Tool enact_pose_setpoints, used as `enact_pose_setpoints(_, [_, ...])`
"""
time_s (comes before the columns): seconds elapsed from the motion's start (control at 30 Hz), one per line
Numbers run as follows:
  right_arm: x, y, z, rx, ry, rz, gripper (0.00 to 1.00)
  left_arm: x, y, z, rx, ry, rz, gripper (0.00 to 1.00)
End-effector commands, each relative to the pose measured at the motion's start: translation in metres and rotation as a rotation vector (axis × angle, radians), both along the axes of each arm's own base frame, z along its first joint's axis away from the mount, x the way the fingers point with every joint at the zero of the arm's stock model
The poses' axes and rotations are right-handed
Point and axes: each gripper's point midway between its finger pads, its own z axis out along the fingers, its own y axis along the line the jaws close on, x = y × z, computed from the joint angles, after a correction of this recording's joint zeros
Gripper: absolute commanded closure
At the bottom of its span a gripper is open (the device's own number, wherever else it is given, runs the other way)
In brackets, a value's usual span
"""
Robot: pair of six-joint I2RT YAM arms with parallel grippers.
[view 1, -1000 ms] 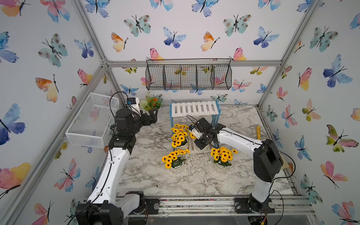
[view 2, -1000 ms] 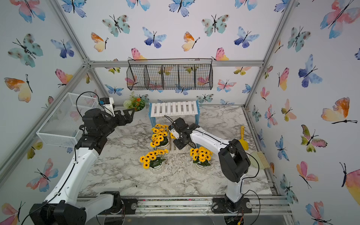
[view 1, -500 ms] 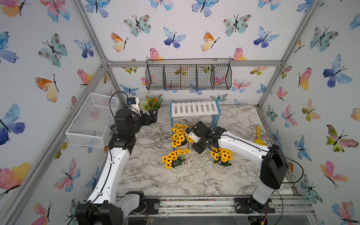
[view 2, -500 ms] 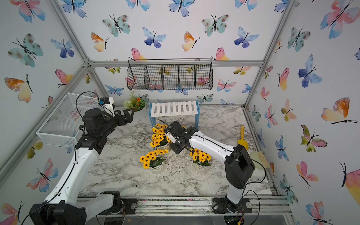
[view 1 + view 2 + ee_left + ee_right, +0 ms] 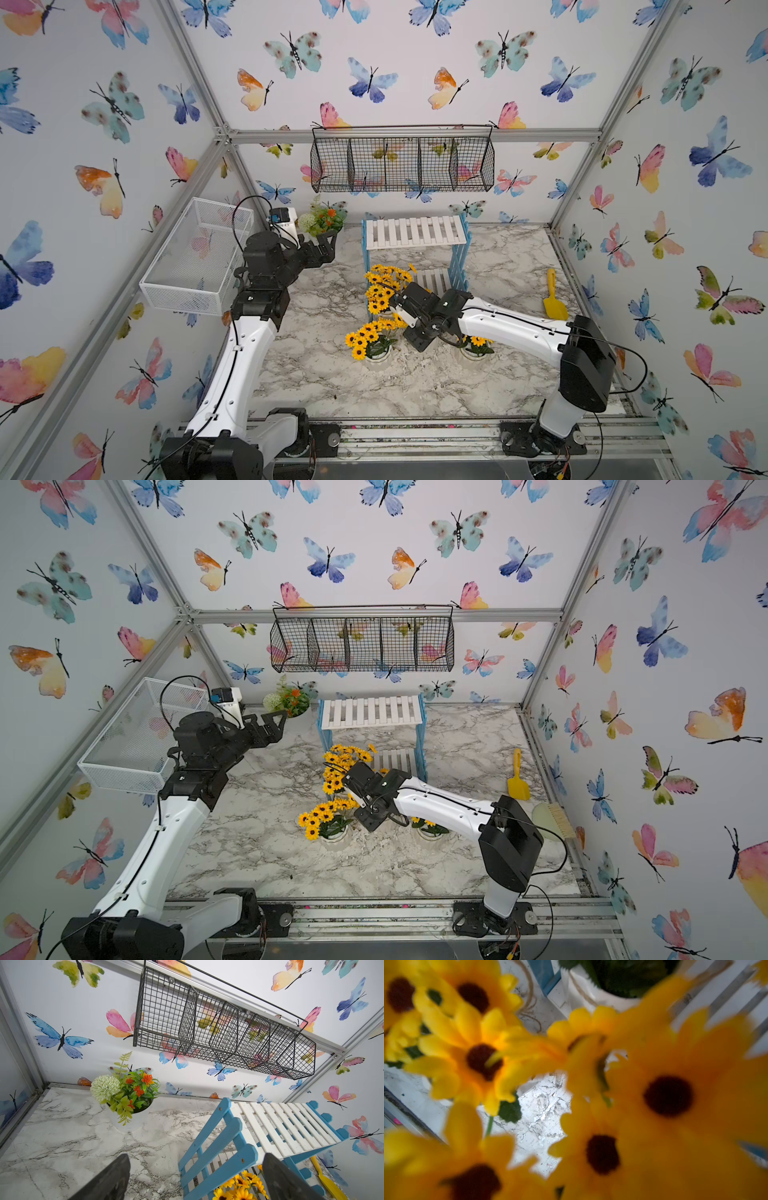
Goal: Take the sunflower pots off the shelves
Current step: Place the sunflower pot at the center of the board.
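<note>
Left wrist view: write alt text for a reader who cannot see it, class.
A two-tier rack with white slatted boards and blue lattice sides stands on a marble table, its top board bare, sunflowers showing by its lower tier. A pot of mixed flowers sits by the wall, a black wire basket hung higher up; the open left tool frames the foreground.

The shelves (image 5: 417, 232) are showing matt white painted slats and blue painted side frames, looking like wood. Above the shelves, the wire basket (image 5: 402, 164) is showing thin black metal mesh. In front of the shelves, the tabletop (image 5: 332, 382) is gleaming, smooth and marble-patterned, and the sunflower pots (image 5: 372, 345) are showing matt, cloth-like petals. Beside the shelves, the scoop (image 5: 555, 299) is looking like smooth yellow plastic.
</note>
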Motion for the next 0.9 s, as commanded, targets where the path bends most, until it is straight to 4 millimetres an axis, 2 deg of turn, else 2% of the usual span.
enact_pose_setpoints(0.0, [0.000,0.005,0.013,0.054,-0.043,-0.040,0.98,-0.006,0.001,0.007,-0.007,-0.031,-0.006,0.02])
enact_pose_setpoints(0.13, [-0.006,0.006,0.002,0.047,-0.032,-0.048,0.98,-0.007,0.001,0.007,-0.006,-0.034,-0.005,0.02])
enact_pose_setpoints(0.63, [-0.024,0.017,-0.016,0.061,0.009,-0.034,0.98,-0.007,0.000,0.007,-0.007,-0.035,-0.008,0.02])
enact_pose_setpoints(0.87, [-0.027,0.015,-0.024,0.046,0.020,-0.036,0.95,-0.007,0.000,0.007,-0.008,-0.035,-0.010,0.02])
